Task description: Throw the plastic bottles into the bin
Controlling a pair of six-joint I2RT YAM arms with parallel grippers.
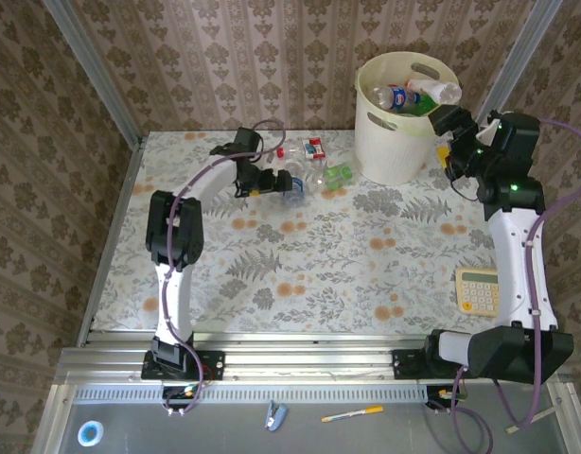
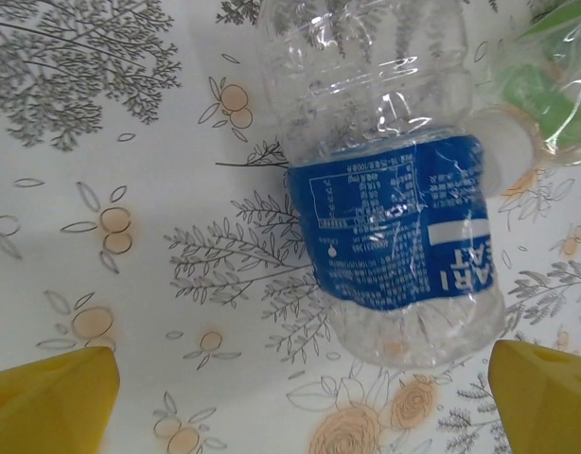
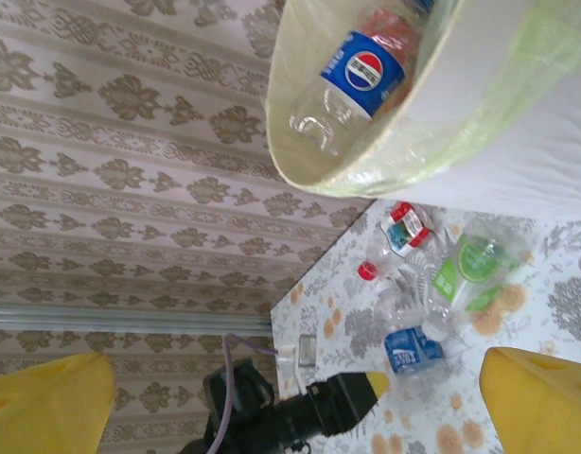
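Spread wide and holding nothing, the left claw [image 2: 292,402] hangs low over the left part of the flowered counter [image 1: 366,265], its yellow tips either side of the near end of a crumpled blue-labelled bottle [image 2: 395,236] that lies flat. That bottle sits closer to one tip than the other, so a closing pinch would probably meet it on one side first and shove or roll it away; its thin, already dented wall could also buckle and slip free. Just beside it, seemingly touching, lies a green-labelled bottle [image 1: 339,174], and a red-labelled bottle [image 1: 314,148] rests a little farther back, so a careless descent might scatter the cluster or trap two at once. Further right stands the bin [image 1: 395,142] at the far edge, with a blue-and-red-labelled bottle [image 3: 361,71] inside and a clear bottle [image 1: 432,92] lying high against the rim on the right; a bump to the bin could tip that one back out. Closest to that risk is the right claw [image 3: 295,392], likewise spread and empty, raised just beside the bin's right side. A pale calculator [image 1: 478,288] lies well apart near the right arm and should be left alone.
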